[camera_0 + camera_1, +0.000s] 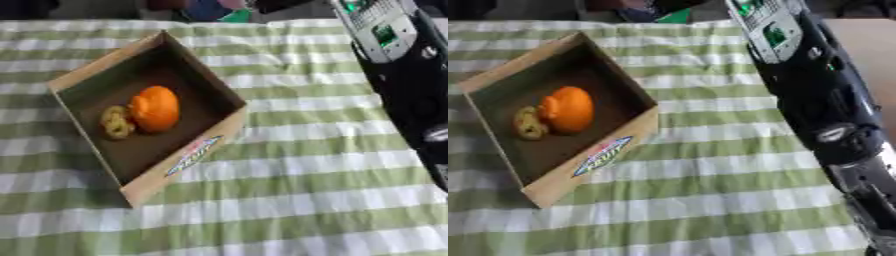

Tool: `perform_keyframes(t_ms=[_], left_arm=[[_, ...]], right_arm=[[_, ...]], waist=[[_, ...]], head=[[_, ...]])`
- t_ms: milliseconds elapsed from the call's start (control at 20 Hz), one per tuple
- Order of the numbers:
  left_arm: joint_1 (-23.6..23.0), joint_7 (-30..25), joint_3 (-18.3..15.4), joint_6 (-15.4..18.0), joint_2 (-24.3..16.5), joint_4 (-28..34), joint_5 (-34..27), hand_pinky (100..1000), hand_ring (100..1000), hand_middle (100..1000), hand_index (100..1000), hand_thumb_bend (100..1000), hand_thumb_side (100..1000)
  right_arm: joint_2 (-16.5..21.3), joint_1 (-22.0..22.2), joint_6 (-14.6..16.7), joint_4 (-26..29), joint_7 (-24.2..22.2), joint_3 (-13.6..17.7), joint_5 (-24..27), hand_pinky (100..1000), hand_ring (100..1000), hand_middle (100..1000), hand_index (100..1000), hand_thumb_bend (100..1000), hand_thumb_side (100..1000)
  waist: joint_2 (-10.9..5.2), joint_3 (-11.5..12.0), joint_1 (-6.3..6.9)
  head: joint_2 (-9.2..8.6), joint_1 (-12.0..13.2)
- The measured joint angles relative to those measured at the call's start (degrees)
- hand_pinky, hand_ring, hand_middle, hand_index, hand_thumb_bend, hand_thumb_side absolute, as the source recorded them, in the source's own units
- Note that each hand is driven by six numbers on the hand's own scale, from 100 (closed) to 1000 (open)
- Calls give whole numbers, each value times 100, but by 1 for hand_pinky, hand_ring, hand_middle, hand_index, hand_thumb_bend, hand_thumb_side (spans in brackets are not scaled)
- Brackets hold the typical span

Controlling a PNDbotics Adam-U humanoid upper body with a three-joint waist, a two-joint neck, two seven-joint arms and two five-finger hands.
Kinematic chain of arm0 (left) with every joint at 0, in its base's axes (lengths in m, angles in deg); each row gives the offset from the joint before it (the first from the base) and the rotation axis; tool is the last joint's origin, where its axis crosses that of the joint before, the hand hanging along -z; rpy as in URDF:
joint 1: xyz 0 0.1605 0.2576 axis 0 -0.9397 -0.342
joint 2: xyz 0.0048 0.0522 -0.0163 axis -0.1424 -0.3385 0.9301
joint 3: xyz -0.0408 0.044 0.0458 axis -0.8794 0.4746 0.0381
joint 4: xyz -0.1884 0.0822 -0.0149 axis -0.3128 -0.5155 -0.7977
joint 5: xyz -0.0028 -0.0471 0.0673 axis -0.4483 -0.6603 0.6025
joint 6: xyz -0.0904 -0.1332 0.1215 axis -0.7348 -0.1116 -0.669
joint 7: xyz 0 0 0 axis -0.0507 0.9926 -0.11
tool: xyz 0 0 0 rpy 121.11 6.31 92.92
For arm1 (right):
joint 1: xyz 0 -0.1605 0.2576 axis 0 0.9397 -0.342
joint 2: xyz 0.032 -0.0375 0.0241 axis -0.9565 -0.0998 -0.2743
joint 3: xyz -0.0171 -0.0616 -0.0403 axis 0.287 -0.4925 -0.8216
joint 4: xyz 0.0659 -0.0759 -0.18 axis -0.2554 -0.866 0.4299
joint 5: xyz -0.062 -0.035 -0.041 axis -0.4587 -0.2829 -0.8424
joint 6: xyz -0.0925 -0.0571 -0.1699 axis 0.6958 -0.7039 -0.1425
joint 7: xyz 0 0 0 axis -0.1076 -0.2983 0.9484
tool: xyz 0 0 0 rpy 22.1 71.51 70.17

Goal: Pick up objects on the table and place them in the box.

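Note:
An open cardboard box (210,145) lies askew on the left of the striped cloth. Inside it rest a round orange object (156,108) and, touching its left side, a small knobbly yellow-brown thing (115,121). My right arm (824,105), black with silver parts, stretches along the right side from the lower right corner to the top edge. Its silver end with green patches, the right hand (767,25), sits at the far edge of the table, well right of the box; its grasp is hidden. I see no loose object on the cloth. The left hand does not show.
A green-and-white checked cloth (306,200) covers the table. The box carries a blue-and-red label (194,155) on its near wall. Dark and coloured shapes (210,10) lie beyond the table's far edge. A bare tan surface (868,45) shows at the upper right.

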Motion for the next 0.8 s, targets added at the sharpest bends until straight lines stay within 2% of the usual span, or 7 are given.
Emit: perform_keyframes(t_ms=[300,650,700,750,800], left_arm=[[0,-12,3,1,0,0,-14,577,734,709,772,100,979],[1,-18,31,6,0,0,-29,577,735,709,772,100,979],[1,-18,31,6,0,0,-29,577,735,709,772,100,980],[1,-19,31,6,0,0,-29,577,736,709,772,100,980],[1,-19,31,7,0,0,-29,577,736,709,772,100,981]], right_arm=[[-294,-24,135,7,-282,-283,67,633,594,319,540,100,421],[-467,-23,285,20,-535,-634,97,630,602,331,538,100,426],[-492,-22,307,3,-573,-684,94,629,604,334,538,100,390],[-507,-22,335,-28,-607,-736,85,629,606,338,537,100,427],[-520,-21,364,-69,-637,-785,68,628,610,342,537,100,427]], waist=[[-4,44,-25],[-19,68,-29],[-19,76,-29],[-19,82,-30],[-19,83,-31]], head=[[0,-48],[0,-69],[0,-74],[0,-78],[0,-81]])
